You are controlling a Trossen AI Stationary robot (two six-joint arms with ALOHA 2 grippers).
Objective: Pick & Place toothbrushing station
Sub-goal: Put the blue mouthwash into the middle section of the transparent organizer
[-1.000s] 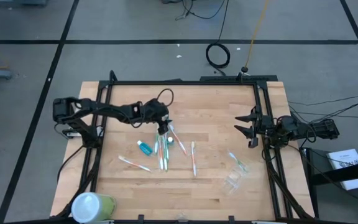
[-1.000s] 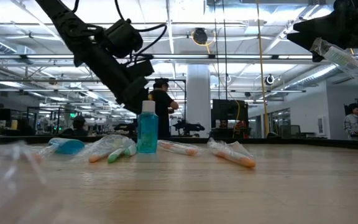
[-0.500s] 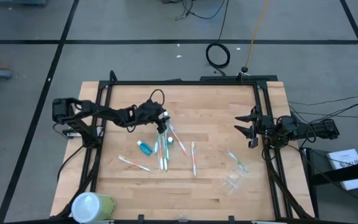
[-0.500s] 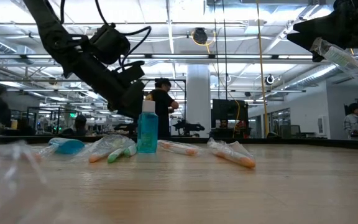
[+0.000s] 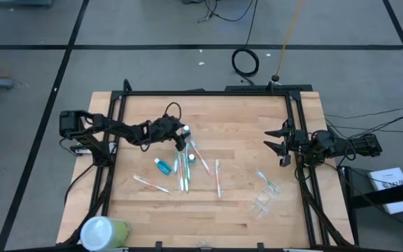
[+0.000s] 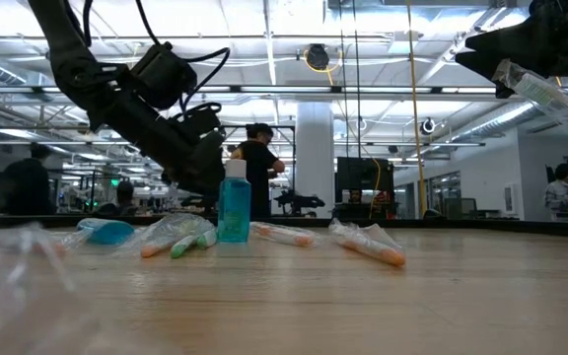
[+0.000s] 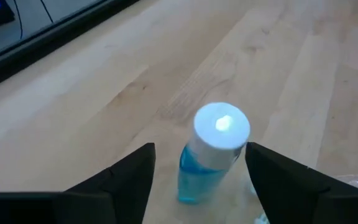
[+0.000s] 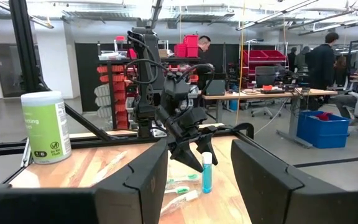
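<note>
Bench (image 5: 243, 196): bare wood, framed by black rails.
Left hand (image 7: 197, 165): fingers spread apart around the upright teal bottle (image 7: 211, 149), not closed on it, toward the far-left part.
Right hand (image 5: 280, 145): fingers parted, empty, at the right edge.
Toothbrushes (image 5: 185, 166): scattered mid-bench.
Clear holder (image 5: 263, 201): near-right part.

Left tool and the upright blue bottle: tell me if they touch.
Apart. The left wrist view shows wood on both sides between the blue bottle and the left tool's open fingers.
</note>
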